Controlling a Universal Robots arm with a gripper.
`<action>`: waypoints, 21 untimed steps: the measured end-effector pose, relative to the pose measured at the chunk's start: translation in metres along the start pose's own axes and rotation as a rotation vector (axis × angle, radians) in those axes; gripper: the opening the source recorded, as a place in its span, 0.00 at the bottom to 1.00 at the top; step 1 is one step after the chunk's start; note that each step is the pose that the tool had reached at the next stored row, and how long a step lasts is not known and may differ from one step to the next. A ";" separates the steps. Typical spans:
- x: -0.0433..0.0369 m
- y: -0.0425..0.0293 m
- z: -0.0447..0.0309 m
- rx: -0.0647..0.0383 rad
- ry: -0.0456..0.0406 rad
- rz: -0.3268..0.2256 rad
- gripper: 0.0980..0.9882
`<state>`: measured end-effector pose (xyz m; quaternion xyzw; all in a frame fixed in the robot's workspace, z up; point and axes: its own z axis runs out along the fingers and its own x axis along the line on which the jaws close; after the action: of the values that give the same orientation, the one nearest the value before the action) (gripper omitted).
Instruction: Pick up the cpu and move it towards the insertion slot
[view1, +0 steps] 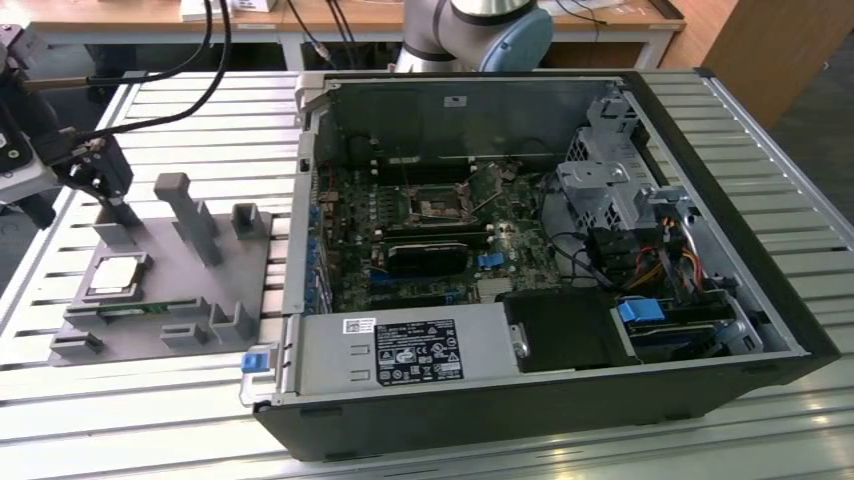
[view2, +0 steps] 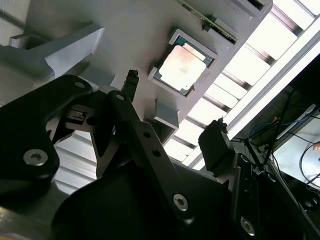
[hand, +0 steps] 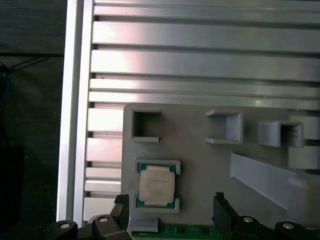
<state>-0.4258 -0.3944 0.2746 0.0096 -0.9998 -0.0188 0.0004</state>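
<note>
The cpu (view1: 114, 275) is a silvery square chip lying flat in its seat on the grey plastic fixture (view1: 200, 300), at the exterior view's left. My gripper (view1: 107, 195) hangs above the fixture's far end, a little beyond the cpu. In both wrist views the black fingers (hand: 121, 207) stand apart with nothing between them. The gripper (hand: 170, 210) is open just off the cpu (hand: 156, 186), and the cpu (view2: 181, 67) lies on the near side of the gripper (view2: 175, 112). The insertion slot (view1: 438, 207) is a silver-framed socket on the motherboard inside the open computer case.
A thin green circuit strip (view1: 134, 308) lies on the fixture beside the cpu. Upright grey posts (view1: 187, 215) rise from the fixture. The case's side wall (view1: 310, 180) stands between fixture and motherboard. Drive cages and cables (view1: 627, 230) fill the case's far side. The table is ribbed aluminium (hand: 200, 55).
</note>
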 end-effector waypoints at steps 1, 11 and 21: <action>0.0002 0.0000 0.0014 0.000 0.0000 0.000 0.74; 0.0003 -0.0004 0.0115 0.000 0.0001 0.000 0.74; 0.0008 -0.0008 0.0213 0.000 0.0002 0.000 0.74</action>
<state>-0.4266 -0.3944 0.2533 0.0095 -0.9998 -0.0187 0.0005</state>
